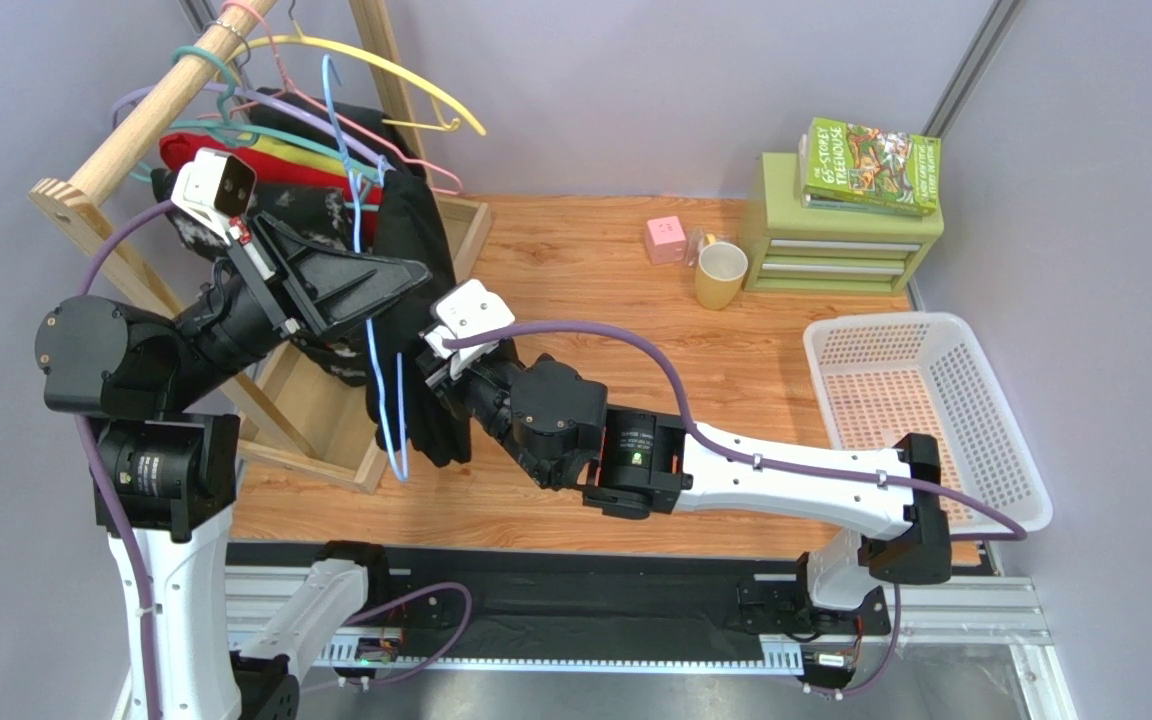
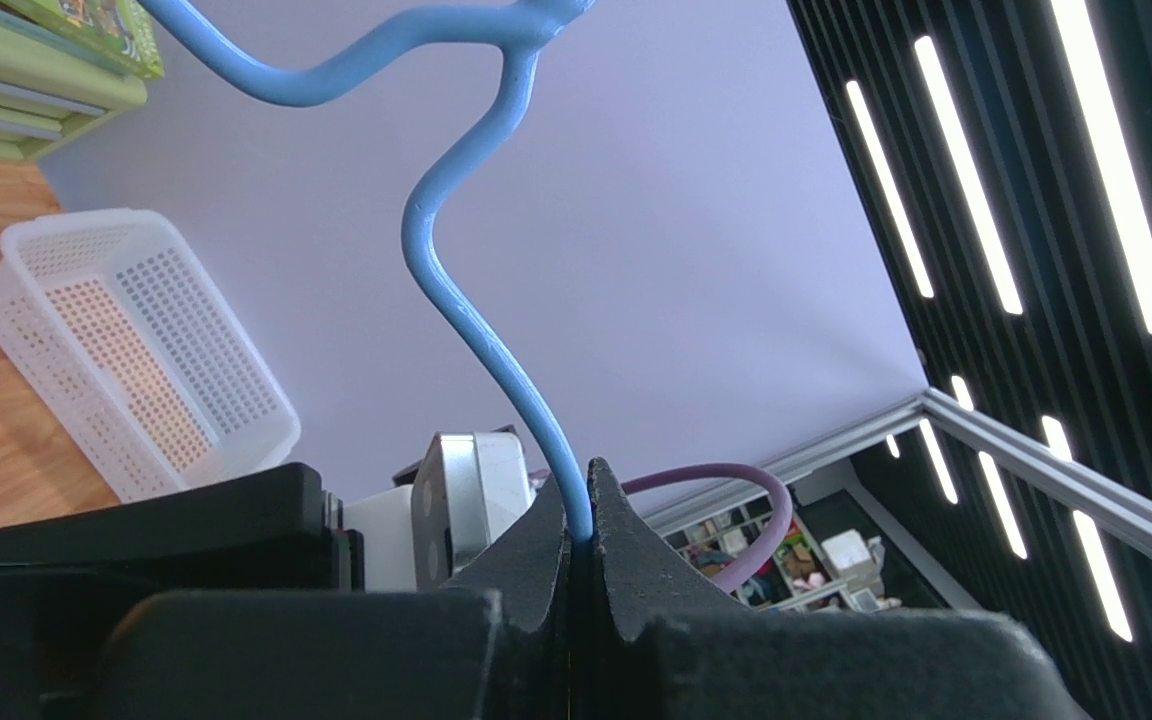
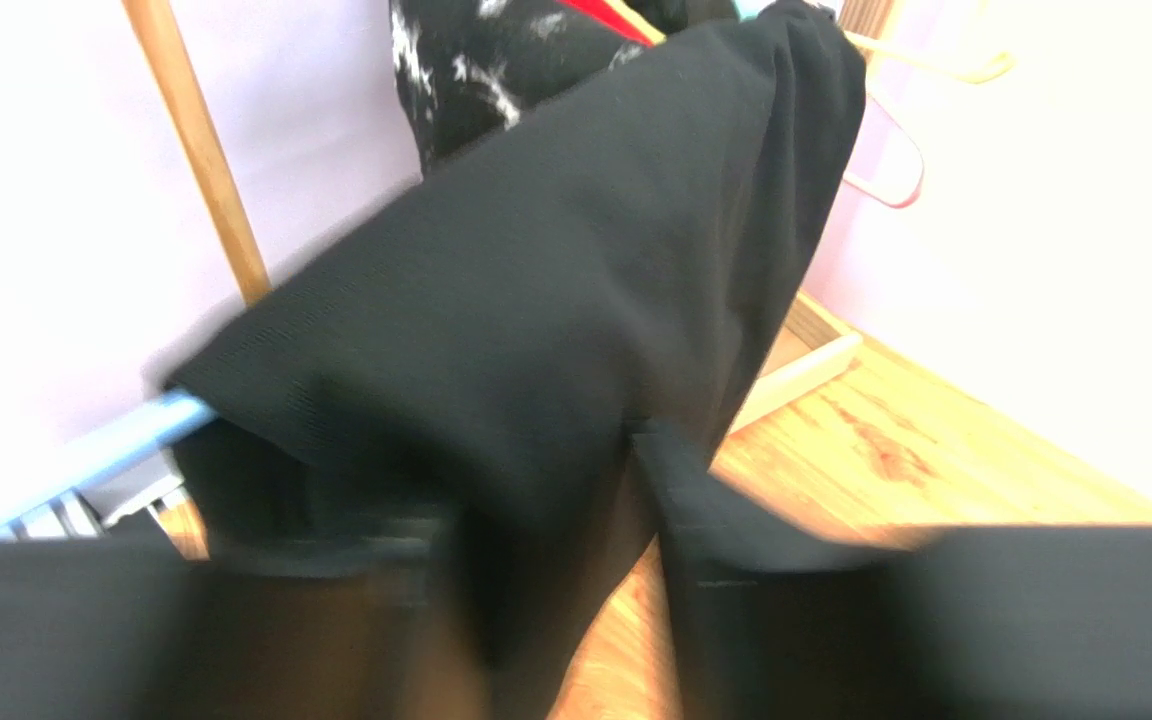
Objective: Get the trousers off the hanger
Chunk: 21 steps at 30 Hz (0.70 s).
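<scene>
Pale lilac walls are closing in a wooden table point(image 1: 612, 270), and a slanted wooden rack point(image 1: 117, 150) is standing at its left end, carrying several coloured hangers and a red garment point(image 1: 222, 155). At the far right corner a green drawer unit point(image 1: 838, 240) is bearing a green book point(image 1: 868, 162), with a yellow mug point(image 1: 720, 275) and a pink cube point(image 1: 666, 239) sitting just beside it. A white basket point(image 1: 838, 338) is lying along the right edge.

The left pincer point(image 2: 579, 548) is reaching in from the rack side and is clamping fully shut on the hanger point(image 2: 455, 285), whose thin light-blue wire is rising from between the fingertips and curving upward. In the top view the wire is running down in front of the rack, its long frame hanging beside the dark cloth.

The trousers point(image 1: 420, 233) are hanging from the hanger just right of the rack, their black fabric dropping toward the table in a long fold. The right pincer point(image 1: 435, 393) is pressing in against the lower part of that fold from the right. In the right wrist view the fabric is draping over and between the blurred fingers, which are standing somewhat apart; whether they are actually gripping the cloth I cannot tell. Behind the fold, a black garment with white splotches point(image 3: 492, 60) is showing near the rack's post.
</scene>
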Available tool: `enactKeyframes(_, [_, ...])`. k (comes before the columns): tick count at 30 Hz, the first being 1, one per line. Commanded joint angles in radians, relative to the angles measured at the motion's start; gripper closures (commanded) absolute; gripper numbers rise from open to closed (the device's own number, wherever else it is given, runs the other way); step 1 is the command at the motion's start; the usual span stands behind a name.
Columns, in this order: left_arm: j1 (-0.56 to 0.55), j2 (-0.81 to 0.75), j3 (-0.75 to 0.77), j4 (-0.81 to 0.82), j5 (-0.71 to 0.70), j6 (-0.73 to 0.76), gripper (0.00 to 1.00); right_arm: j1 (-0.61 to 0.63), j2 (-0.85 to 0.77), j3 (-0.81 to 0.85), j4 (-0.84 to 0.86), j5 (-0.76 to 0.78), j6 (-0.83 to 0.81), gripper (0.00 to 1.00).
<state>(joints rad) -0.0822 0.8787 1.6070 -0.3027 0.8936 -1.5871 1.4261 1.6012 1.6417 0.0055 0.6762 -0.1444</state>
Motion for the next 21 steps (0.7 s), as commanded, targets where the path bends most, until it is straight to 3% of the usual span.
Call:
enactKeyframes(1, [0.006, -0.029, 0.027, 0.1, 0.041, -0.008, 1.0, -0.003, -0.012, 0.078, 0.085, 0.042, -0.061, 0.76])
enactKeyframes(5, [0.006, -0.04, 0.019, 0.054, 0.042, 0.033, 1.0, -0.004, -0.021, 0.113, 0.044, 0.057, -0.078, 1.0])
enactKeyframes(21, [0.006, -0.063, -0.055, 0.037, 0.01, 0.061, 1.0, -0.004, -0.11, 0.149, -0.053, 0.12, -0.04, 1.0])
